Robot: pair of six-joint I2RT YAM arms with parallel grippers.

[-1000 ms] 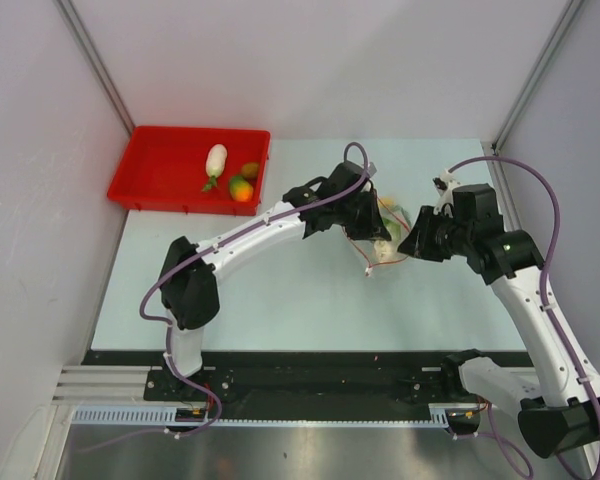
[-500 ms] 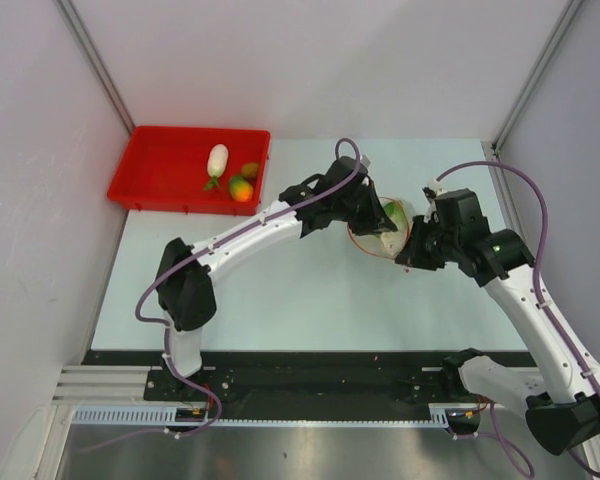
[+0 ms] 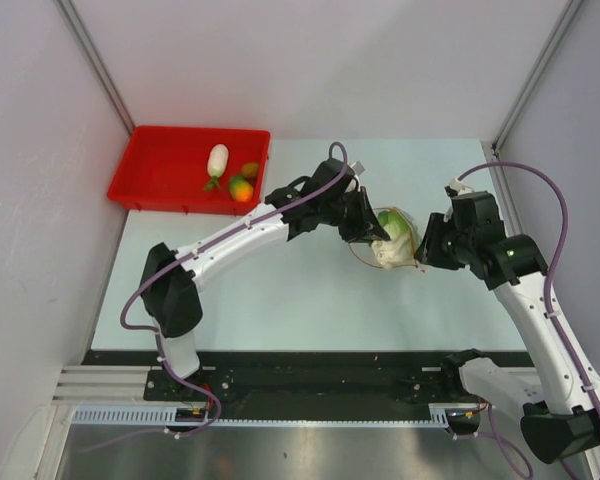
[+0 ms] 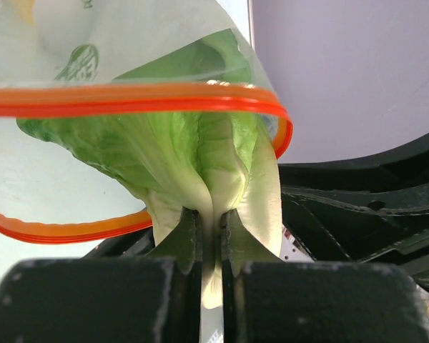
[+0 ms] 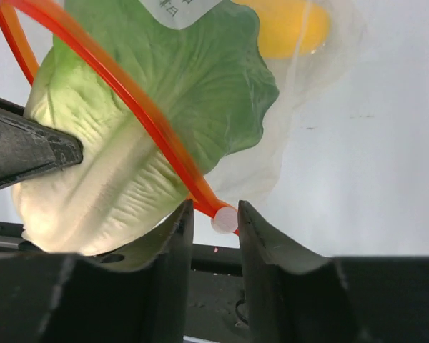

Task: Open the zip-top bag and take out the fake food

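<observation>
Green lettuce (image 4: pixel 200 157) is sticking out through the mouth of the zip-top bag (image 4: pixel 143 36). The left hand (image 4: pixel 211 236) is pinching its pale stem between pressed-together fingers, with the orange zip strip (image 4: pixel 129 96) looping just beyond the fingertips. The right hand (image 5: pixel 214 214) is standing slightly spread, the strip's corner end sitting loose in the gap between its fingers rather than being clamped. A yellow piece (image 5: pixel 286 25) is lying deeper in the bag, beyond the right hand's fingertips, above the table (image 5: pixel 372 143). To pull well, I judge the right hand should be closing on that corner first, anchoring the bag. The left should then be drawing the leaf straight back, so the wide leaf is not snagging the strip or dragging the bag along.
</observation>
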